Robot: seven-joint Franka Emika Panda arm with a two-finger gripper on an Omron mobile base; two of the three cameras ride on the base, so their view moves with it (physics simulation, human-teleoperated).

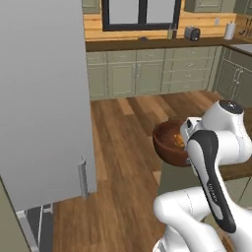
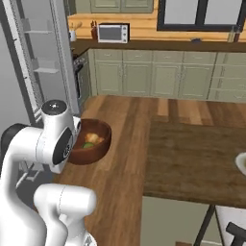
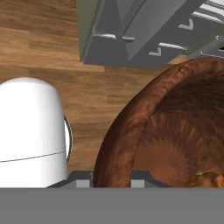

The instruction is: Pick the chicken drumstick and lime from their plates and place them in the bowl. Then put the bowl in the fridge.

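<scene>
Even, shadowless rendered light fills my kitchen, with no glare anywhere. My base views look soft and slightly blurred; the bowl (image 3: 144, 131) rim close to my hand camera stays sharp.

Home kitchen: green cabinets (image 1: 142, 74), microwave (image 2: 113, 33), toaster (image 1: 192, 33), open fridge (image 1: 44, 103).

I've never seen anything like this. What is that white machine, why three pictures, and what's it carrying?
It is a white robot arm on a driving base in a simulated kitchen. Two pictures come from cameras on the base, behind the arm to its left and right; the third looks along its hand. Its end effector is shut on the rim of a dark wooden bowl, held in the air over the wooden floor. Inside lie a chicken drumstick and a green lime. The grey fridge stands open nearby.
</scene>
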